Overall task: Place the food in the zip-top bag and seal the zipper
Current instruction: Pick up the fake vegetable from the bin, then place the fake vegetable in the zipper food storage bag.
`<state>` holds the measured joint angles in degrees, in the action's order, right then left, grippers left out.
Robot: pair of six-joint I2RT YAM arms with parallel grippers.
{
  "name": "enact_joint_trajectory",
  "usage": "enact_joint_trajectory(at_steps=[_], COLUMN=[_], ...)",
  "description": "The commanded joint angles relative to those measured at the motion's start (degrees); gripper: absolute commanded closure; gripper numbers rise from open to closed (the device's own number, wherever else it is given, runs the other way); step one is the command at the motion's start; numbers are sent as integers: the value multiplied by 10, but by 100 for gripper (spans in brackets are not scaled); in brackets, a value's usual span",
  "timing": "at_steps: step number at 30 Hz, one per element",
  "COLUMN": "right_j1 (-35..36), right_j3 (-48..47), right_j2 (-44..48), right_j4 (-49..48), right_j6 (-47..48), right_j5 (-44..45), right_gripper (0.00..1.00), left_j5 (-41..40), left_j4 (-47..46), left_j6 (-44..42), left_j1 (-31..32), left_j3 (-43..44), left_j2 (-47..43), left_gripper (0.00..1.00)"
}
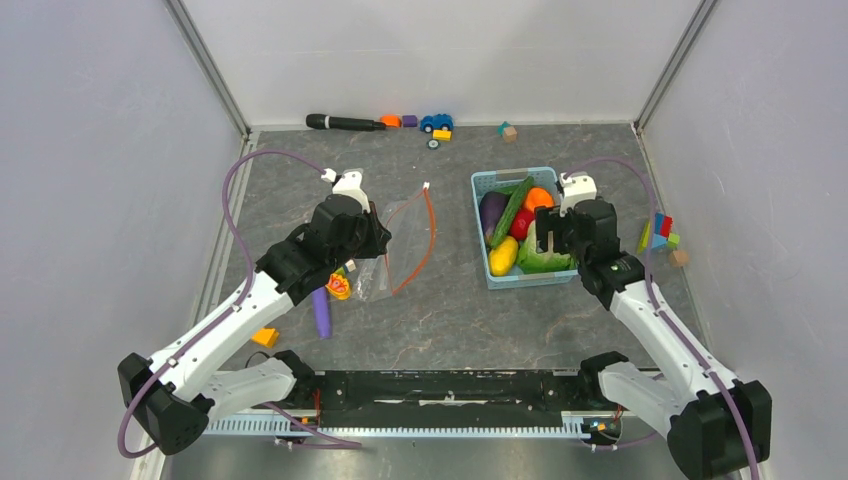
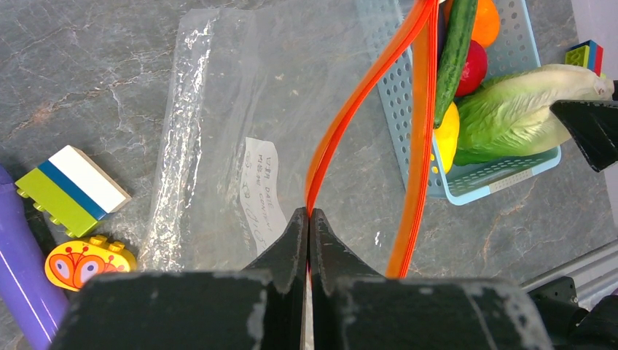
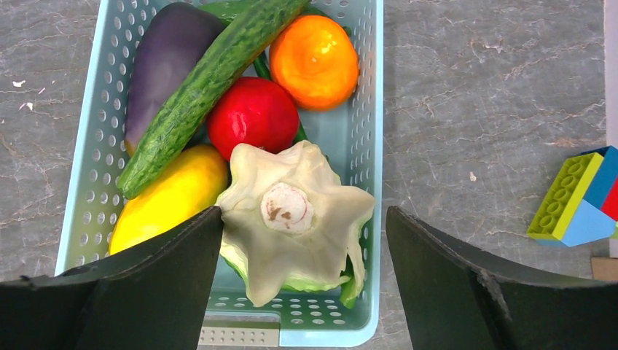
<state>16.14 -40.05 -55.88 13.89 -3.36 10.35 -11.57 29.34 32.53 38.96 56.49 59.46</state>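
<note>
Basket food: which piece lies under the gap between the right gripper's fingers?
The pale green cabbage, stem up; the yellow piece, red piece, cucumber, eggplant and orange piece lie aside or beyond.

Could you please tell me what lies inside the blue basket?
Cabbage, cucumber, eggplant, red piece, orange piece, yellow piece; anything beneath them is covered.

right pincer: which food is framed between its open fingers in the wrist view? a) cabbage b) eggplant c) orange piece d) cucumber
a: in the right wrist view the pale cabbage lies in the basket, directly between the open fingers of the right pincer.
</note>
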Motion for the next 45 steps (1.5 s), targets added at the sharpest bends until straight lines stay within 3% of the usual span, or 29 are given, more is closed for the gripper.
enact_joint_trajectory(at_steps=[1,8,11,15,22,29,34,39,45], right_j1=[-3,-4,-5,-5,-5,-5,-5,-5,7], right_j3=[21,28,30,33,23,16,15,29,58], right_j2=[-6,-23,-29,-20,73,175,218,213,143], right_j4=[-13,-35,-38,-35,-28,-53,-125,-291,-613], right_j6=[3,7,7,5,14,40,40,-30,-208], right_j5=[-19,-23,-26,-23,-12,-22,-175,-374,-535], right_gripper=[13,19,28,67,97,100,100,100,100], left_j5=[7,9,9,10,16,24,42,62,86], left_j4=[-27,-27,-27,-27,-27,-25,-28,-39,-45], left_j6=[-1,-1,1,3,12,29,40,46,57], left_j1=[-3,-3,-3,-4,-3,-3,-3,-2,-1], left_j3=[3,5,6,6,14,29,38,39,43], left_j2=[2,4,6,5,11,33,48,50,52], left_gripper=[98,98,98,98,98,98,98,98,98])
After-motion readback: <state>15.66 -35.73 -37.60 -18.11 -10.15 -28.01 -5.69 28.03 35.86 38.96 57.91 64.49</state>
